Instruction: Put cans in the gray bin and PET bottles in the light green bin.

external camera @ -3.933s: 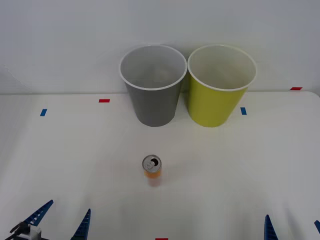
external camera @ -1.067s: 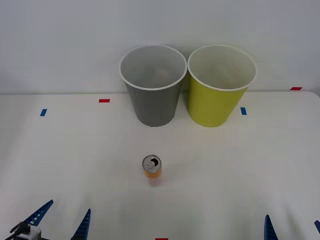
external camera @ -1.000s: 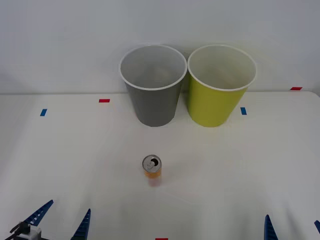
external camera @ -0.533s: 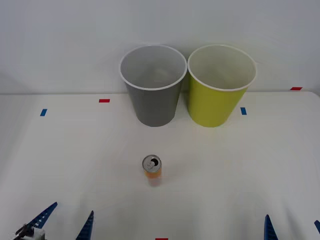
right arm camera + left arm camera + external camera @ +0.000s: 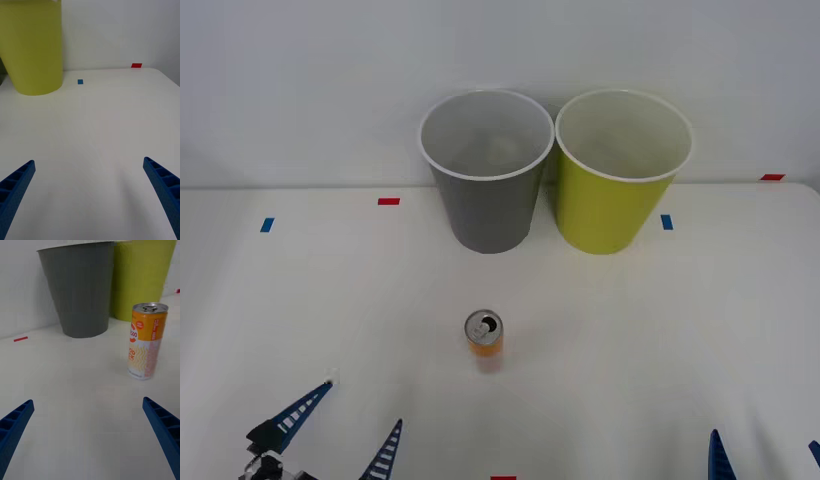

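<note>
Standing upright near the middle of the white table (image 5: 680,330), the can (image 5: 484,340) had its long axis vertical, silver top and pull-tab opening facing up. It stood apart from everything, with bare tabletop on all sides. Well behind it, against the wall, the gray bin (image 5: 486,190) and the green bin (image 5: 615,195) stood side by side, rims almost touching, both open upward. Small red and blue tape marks (image 5: 388,201) dotted the table near the far edge. The left gripper (image 5: 340,432) sat low at the near left, its 2 blue fingers spread apart and empty, angled toward the can. The right gripper (image 5: 765,455) rested at the near right edge, fingers likewise apart, holding nothing.
</note>
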You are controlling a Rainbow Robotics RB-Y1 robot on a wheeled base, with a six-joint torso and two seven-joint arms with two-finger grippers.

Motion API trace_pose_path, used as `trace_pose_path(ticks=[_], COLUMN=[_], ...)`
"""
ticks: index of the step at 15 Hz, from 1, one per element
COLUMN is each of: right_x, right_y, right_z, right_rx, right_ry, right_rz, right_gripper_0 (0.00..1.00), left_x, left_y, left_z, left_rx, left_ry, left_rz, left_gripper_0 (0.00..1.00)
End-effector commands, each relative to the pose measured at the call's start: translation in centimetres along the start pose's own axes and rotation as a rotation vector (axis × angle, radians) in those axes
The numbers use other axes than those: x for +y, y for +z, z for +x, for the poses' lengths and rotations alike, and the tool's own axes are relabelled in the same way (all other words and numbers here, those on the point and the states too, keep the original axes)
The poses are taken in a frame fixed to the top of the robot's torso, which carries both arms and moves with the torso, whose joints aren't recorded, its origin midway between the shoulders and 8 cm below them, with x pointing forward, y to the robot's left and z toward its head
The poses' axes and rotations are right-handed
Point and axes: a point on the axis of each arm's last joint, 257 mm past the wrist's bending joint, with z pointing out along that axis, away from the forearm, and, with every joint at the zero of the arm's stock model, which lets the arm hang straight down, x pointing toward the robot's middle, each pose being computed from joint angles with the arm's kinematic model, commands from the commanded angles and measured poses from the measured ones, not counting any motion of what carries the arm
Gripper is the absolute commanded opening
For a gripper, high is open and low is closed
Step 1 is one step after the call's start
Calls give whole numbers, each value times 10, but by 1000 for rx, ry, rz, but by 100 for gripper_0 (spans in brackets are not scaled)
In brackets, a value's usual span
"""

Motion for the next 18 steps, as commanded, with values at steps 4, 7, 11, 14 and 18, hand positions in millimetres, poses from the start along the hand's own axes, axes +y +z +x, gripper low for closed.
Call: trace_pose_path(ticks=[4, 7, 11, 14, 18], right_x=[0, 0, 0, 0, 0], right_y=[0, 0, 0, 0, 0], right_z=[0, 0, 0, 0, 0], right_rx=[0, 0, 0, 0, 0], right_ry=[0, 0, 0, 0, 0], right_rz=[0, 0, 0, 0, 0], right_gripper_0=[100, 100, 100, 100, 100], left_x=[-24, -40, -52, -58, -73], left_y=[35, 54, 73, 92, 112], left_z=[-3, -8, -13, -18, -28], left_rx=[-48, -70, -67, -66, -74], left_ry=[25, 2, 11, 26, -12], left_rz=[142, 196, 231, 250, 285], left_gripper_0=[100, 100, 100, 100, 100])
